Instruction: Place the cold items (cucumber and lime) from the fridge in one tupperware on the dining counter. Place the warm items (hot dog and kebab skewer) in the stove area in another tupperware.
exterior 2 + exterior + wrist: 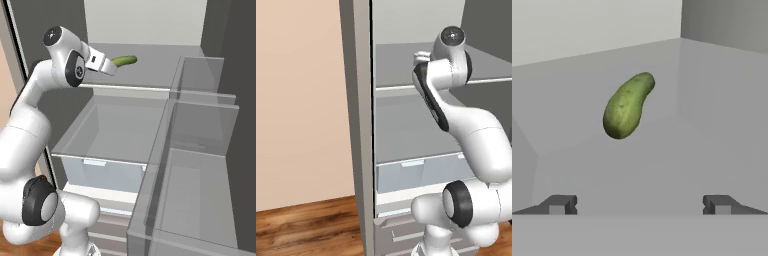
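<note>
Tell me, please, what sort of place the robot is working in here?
Most likely a home kitchen, rendered: the arm reaches into an open grey fridge with pale shelves and clear drawers, a cucumber lies on a shelf, and a wood floor lies alongside.

We see flat, even rendered light, no visible source. The fridge (150, 30) interior reads mid-grey, its back wall palest, side walls darker. The cucumber (627, 105) is sharp in hand view, brighter along its top, shaded beneath, casting barely any shadow on the shelf (662, 165). No glare, no blur. Clear drawers (200, 150) look hazy. Edges slightly jagged.
</note>
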